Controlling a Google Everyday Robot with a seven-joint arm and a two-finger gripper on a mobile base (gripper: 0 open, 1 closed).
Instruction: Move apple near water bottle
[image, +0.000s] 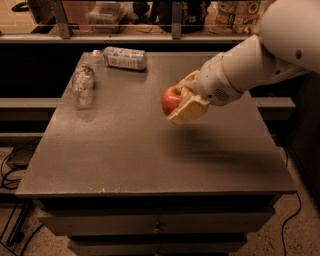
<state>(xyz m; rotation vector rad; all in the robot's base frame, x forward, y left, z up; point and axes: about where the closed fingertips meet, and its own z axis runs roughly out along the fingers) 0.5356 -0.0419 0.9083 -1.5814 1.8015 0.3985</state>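
Note:
My gripper (181, 100) is shut on the red apple (171, 99) and holds it in the air above the middle of the grey table (125, 150). The white arm reaches in from the upper right. The clear, crinkly water bottle (83, 84) stands at the table's far left, well to the left of the apple.
A bottle with a white printed label (124, 57) lies on its side at the back of the table. A shelf with containers (105, 12) runs behind the table. Cables (10, 170) lie on the floor at the left.

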